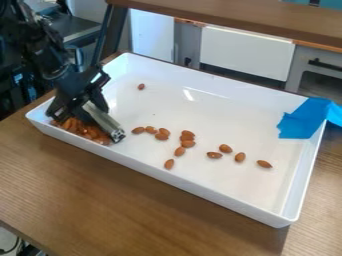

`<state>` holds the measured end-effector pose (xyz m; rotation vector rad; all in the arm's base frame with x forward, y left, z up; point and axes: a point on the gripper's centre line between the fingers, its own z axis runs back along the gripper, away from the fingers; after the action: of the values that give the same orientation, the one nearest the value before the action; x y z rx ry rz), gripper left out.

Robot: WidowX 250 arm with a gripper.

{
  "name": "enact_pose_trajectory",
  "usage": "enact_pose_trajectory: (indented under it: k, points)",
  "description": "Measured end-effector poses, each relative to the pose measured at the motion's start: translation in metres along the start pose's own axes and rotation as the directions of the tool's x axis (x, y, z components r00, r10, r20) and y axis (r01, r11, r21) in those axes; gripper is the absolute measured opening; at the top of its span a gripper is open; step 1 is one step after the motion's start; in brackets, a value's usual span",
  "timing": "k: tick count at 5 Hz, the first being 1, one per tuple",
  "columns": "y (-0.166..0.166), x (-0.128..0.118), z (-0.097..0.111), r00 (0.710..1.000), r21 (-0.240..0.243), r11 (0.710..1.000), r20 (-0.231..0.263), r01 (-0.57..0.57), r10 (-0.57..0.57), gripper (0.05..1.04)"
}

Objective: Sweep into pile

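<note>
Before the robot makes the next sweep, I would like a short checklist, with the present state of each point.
1. Pile started: ok, many almonds lie together at the picture-left end of the white tray.
2. Every almond in the pile: not ok, loose almonds lie across the middle, and one sits toward the far side.
3. Visible almonds inside the tray walls: ok.
4. Grey tool beside the pile: ok, its end is at the pile's right side.
5. Gripper holding the tool firmly: cannot tell.
6. Blue tape away from the loose almonds: ok.

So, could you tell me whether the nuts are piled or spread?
Both: one heap by the near wall, other nuts scattered across the tray.
</note>
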<state>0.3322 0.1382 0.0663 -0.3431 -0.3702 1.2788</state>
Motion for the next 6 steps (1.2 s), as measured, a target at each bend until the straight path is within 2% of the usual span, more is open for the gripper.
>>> enact_pose_trajectory:
  k: [1, 2, 3, 4, 5, 6]
  points:
    - [-0.036, -0.023, 0.006, 0.996, -0.046, 0.999, -0.084, 0.01, -0.014, 0.362]
    - [-0.083, -0.058, 0.015, 0.976, -0.1, 0.991, -0.19, 0.086, -0.104, 0.362]
    - [-0.114, -0.095, 0.021, 0.939, -0.143, 0.97, -0.259, 0.195, -0.227, 0.362]
    - [-0.132, -0.131, 0.019, 0.863, -0.175, 0.931, -0.351, 0.321, -0.363, 0.362]
    - [-0.145, -0.16, 0.013, 0.739, -0.234, 0.856, -0.434, 0.46, -0.516, 0.362]
    - [-0.151, -0.178, 0.009, 0.668, -0.294, 0.776, -0.396, 0.557, -0.63, 0.363]
